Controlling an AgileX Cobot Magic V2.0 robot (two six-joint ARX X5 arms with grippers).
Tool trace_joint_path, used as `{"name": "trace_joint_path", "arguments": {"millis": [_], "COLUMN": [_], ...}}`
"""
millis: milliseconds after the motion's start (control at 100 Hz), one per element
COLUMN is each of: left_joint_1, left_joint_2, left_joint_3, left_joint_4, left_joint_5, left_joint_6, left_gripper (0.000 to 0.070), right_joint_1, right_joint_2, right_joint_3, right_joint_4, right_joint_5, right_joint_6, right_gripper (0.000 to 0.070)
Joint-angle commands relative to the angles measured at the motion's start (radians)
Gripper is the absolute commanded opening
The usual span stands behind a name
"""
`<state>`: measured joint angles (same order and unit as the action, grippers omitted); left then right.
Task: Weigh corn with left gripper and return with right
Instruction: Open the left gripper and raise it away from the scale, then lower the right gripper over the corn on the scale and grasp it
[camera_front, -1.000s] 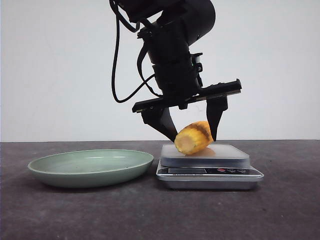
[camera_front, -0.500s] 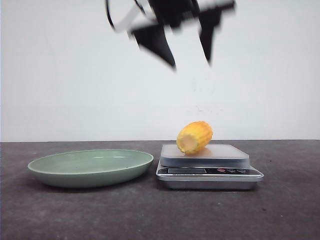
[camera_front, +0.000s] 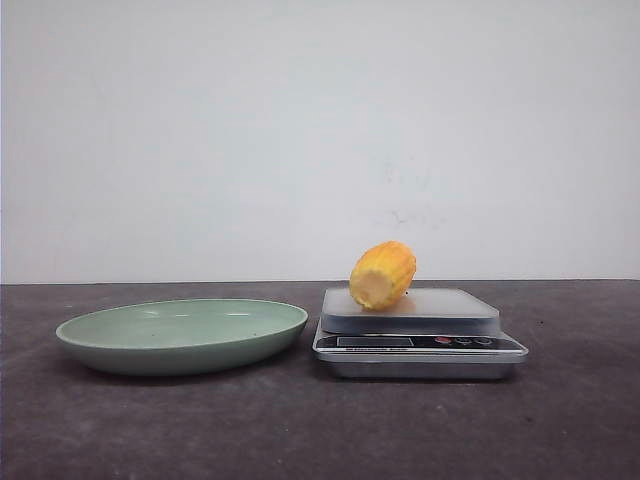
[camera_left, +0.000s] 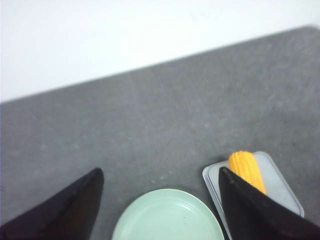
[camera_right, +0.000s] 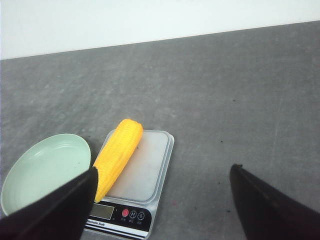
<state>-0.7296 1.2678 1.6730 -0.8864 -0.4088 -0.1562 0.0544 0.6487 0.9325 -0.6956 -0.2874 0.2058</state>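
Observation:
The yellow corn (camera_front: 383, 275) lies alone on the platform of the silver kitchen scale (camera_front: 420, 345), its pale cut end facing the camera. In the right wrist view the corn (camera_right: 118, 157) rests along the platform's edge nearest the plate. My left gripper (camera_left: 160, 172) is open, high above the table, with nothing between its fingers; the corn (camera_left: 247, 170) shows beside one fingertip. My right gripper (camera_right: 162, 172) is open too, high over the table, and holds nothing. Neither gripper shows in the front view.
A shallow pale green plate (camera_front: 182, 334) sits to the left of the scale on the dark grey table; it also appears in the left wrist view as the plate (camera_left: 168, 216) and in the right wrist view as the plate (camera_right: 42, 170). A white wall stands behind.
The left gripper, which stood open around the corn on the scale, has risen up and out of the front view. The corn stays on the scale, slightly rolled.

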Motion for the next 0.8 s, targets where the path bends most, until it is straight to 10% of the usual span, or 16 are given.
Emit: {"name": "trace_joint_path", "arguments": {"millis": [0,790], "left_joint_1": [-0.008,-0.008], "left_joint_2": [-0.049,-0.690], "left_joint_3": [0.021,-0.035], "left_joint_4": [-0.019,-0.515], "left_joint_5": [-0.022,-0.117], "left_joint_6": [0.017,-0.236], "left_gripper": [0.0440,0.0425], "right_joint_1": [0.003,0.288], "right_joint_2": [0.005,0.336], "right_joint_3": [0.016,0.016], "right_joint_4": [0.017,0.273], "right_joint_5": [-0.001,0.084], "right_joint_6": [-0.011,0.072], "right_gripper": [0.0534,0.0554]}}
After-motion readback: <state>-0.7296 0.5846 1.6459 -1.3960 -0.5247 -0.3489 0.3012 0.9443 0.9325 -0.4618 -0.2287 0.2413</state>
